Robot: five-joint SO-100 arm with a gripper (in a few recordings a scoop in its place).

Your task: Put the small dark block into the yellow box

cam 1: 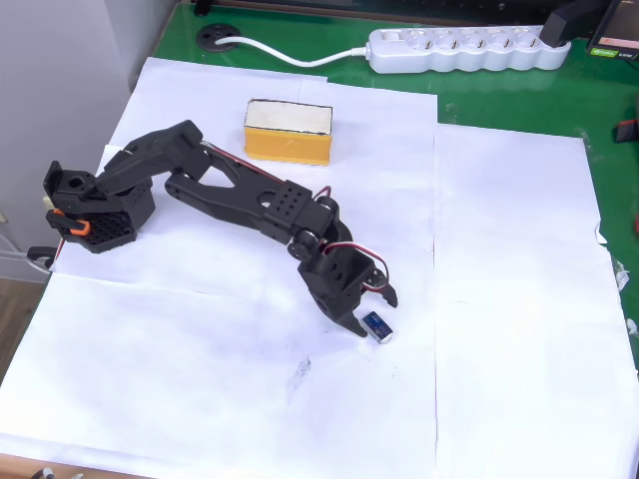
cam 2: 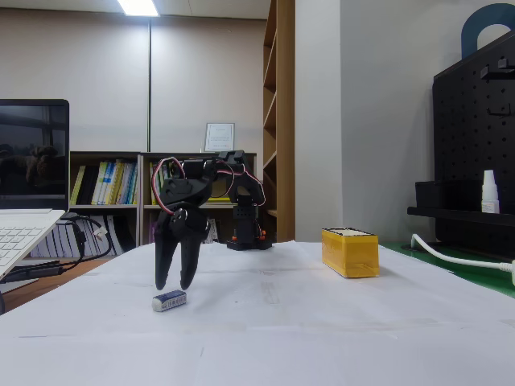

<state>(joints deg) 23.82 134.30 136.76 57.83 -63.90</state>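
one small dark block [cam 1: 376,325] lies flat on the white paper [cam 1: 499,299] covering the worktop, bluish top up and pale end toward the right in the overhead view, well apart from the yellow box [cam 1: 288,131], which stands near the far edge of the paper with its cream inside facing up. the tool [cam 1: 372,311] hangs just above the block, fingers pointing down and parted by a modest gap; it has hold of nothing. in the fixed view the fingertips [cam 2: 160,281] stop just short of the block, which lies at their feet and slightly off to one side.

the step in hand looks to be the grasp. to do it well, the arm should centre the gap over the block's short sides before going lower, so one finger does not land on top and flick it away. the descent should end with the tips just clear of the paper, then a slow close. a straight lift should come before any swing toward the box, since so tiny a piece could slip from a skewed pinch.
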